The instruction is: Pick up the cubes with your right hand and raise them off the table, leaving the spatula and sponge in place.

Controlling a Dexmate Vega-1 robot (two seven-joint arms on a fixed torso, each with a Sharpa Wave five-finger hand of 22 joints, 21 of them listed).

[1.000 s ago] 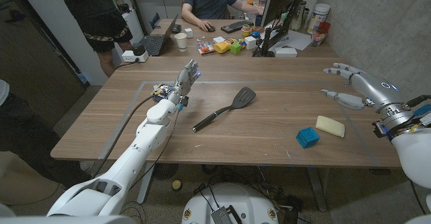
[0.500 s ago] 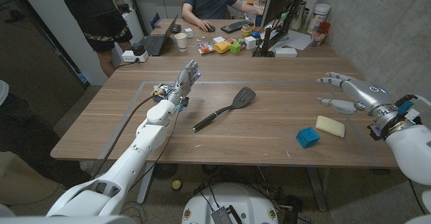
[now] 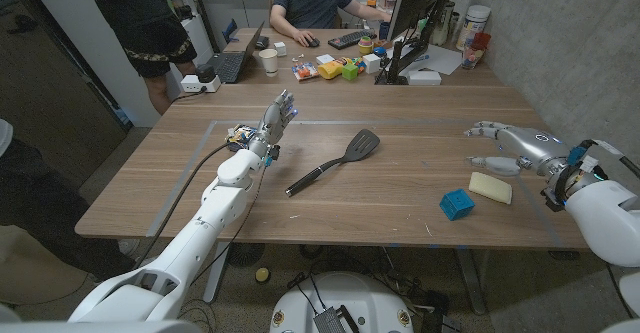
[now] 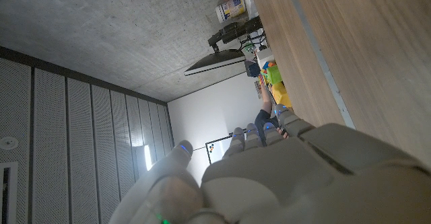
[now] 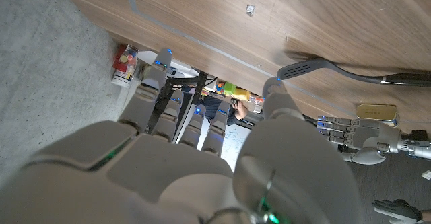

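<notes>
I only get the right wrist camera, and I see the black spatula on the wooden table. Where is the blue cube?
Observer: In the head view, the blue lattice cube sits near the front edge of the wooden table, on the robot's right side. It is well apart from the black spatula.
Operator: What's next to it?
Observer: A pale yellow rectangular sponge lies just to its right, a little farther back, not touching it.
Operator: Is my right hand close?
Observer: The right hand is beyond the sponge, fingers apart, holding nothing.
</notes>
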